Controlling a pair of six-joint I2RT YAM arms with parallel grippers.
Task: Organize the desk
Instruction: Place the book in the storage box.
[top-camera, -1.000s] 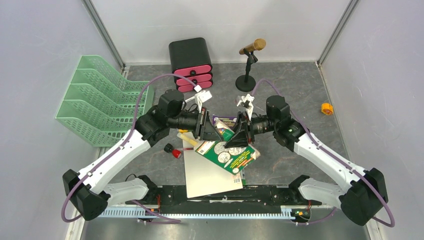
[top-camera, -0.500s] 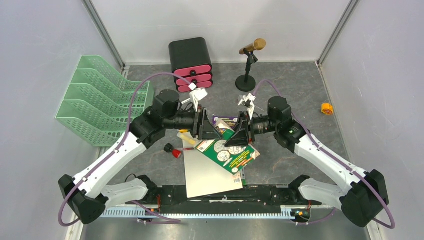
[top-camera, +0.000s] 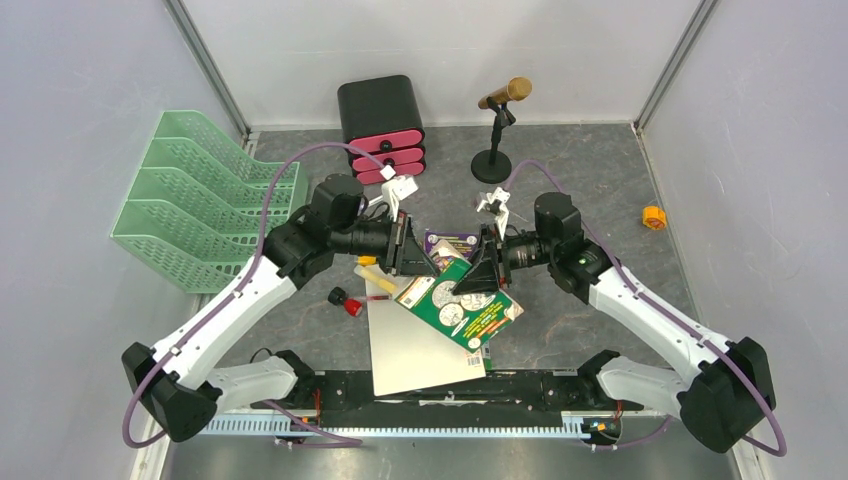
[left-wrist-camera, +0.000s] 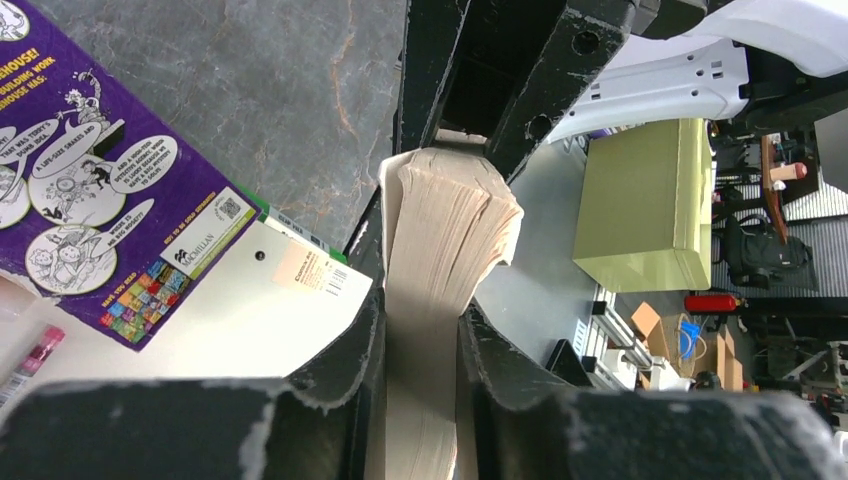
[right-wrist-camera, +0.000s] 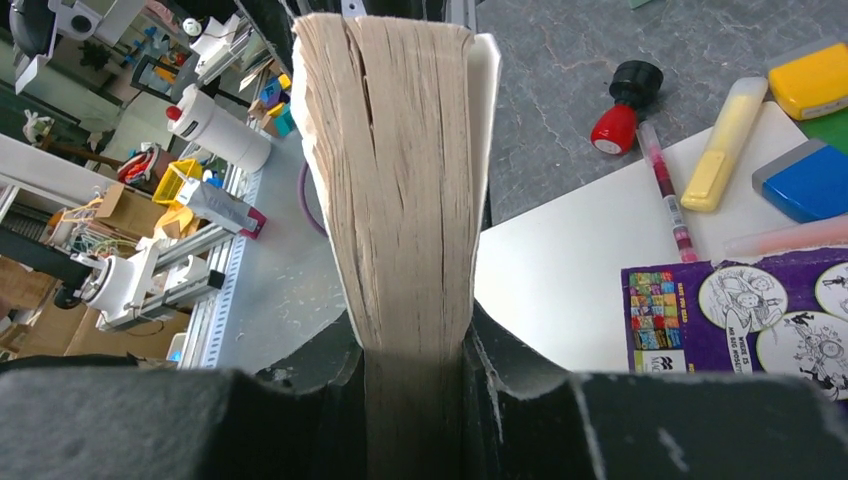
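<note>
A thick green-covered book (top-camera: 462, 306) is held over the dark marbled desk (top-camera: 600, 180), tilted, above a white folder (top-camera: 415, 348). My left gripper (top-camera: 412, 262) is shut on its left edge. In the left wrist view the fingers (left-wrist-camera: 345, 350) clamp the tan page block (left-wrist-camera: 440, 240). My right gripper (top-camera: 480, 272) is shut on the opposite edge. In the right wrist view the page block (right-wrist-camera: 400, 150) fills the gap at my right gripper (right-wrist-camera: 415, 345). A purple book (top-camera: 450, 243) lies under the two grippers.
A mint-green tiered tray (top-camera: 200, 200) stands at the left, a black drawer box with pink fronts (top-camera: 382, 125) and a microphone on a stand (top-camera: 497, 130) at the back. A red-and-black stamp (top-camera: 345, 302), yellow highlighter (right-wrist-camera: 725, 145), pink pen (right-wrist-camera: 665, 185) and blue eraser (right-wrist-camera: 810, 180) lie by the folder. An orange object (top-camera: 653, 217) sits far right.
The green book has barely moved while both grippers stay closed on it. The left arm's elbow swung a little.
</note>
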